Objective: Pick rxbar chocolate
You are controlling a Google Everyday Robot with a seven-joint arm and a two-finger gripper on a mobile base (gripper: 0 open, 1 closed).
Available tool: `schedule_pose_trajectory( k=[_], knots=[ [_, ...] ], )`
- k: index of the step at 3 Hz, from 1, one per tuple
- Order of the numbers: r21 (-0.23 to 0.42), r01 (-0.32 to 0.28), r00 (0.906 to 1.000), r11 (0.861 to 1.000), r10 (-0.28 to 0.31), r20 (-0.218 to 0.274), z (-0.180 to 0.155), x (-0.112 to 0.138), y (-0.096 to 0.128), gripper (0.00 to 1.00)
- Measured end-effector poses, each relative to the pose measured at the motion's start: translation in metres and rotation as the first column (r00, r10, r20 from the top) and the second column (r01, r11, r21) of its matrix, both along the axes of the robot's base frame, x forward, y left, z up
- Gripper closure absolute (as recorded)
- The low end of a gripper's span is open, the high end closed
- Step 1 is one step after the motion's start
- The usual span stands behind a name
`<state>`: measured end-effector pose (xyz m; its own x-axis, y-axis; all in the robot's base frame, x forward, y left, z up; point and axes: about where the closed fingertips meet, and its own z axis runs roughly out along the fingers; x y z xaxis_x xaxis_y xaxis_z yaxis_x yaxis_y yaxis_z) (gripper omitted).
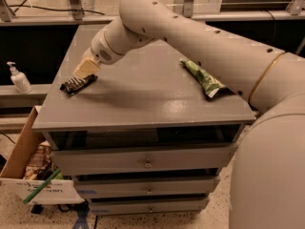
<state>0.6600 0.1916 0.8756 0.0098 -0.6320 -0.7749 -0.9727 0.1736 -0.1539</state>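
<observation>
The rxbar chocolate [78, 84] is a small flat bar in a shiny black wrapper with white lettering. It lies near the left edge of the grey cabinet top [143, 104]. My gripper [85, 69] reaches down at the end of the big white arm and sits right over the bar's far end, hovering a few centimetres above it. The bar rests flat on the surface.
A green chip bag [204, 78] lies on the right side of the cabinet top. A white pump bottle [18, 78] stands on a ledge to the left. A cardboard box [33, 173] with snacks sits on the floor at lower left. Drawers face front below.
</observation>
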Motion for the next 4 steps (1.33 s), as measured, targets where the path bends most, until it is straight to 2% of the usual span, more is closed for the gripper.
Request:
schedule_pose_trajectory(
  k=[1, 3, 4],
  knots=[
    [-0.042, 0.019, 0.9996, 0.999, -0.020, -0.021, -0.012, 0.009, 0.003, 0.00],
    [-0.073, 0.026, 0.9982, 0.997, -0.030, -0.052, -0.029, 0.013, 0.012, 0.00],
    [-0.076, 0.020, 0.9978, 0.997, -0.024, -0.061, -0.035, 0.012, 0.018, 0.07]
  ],
)
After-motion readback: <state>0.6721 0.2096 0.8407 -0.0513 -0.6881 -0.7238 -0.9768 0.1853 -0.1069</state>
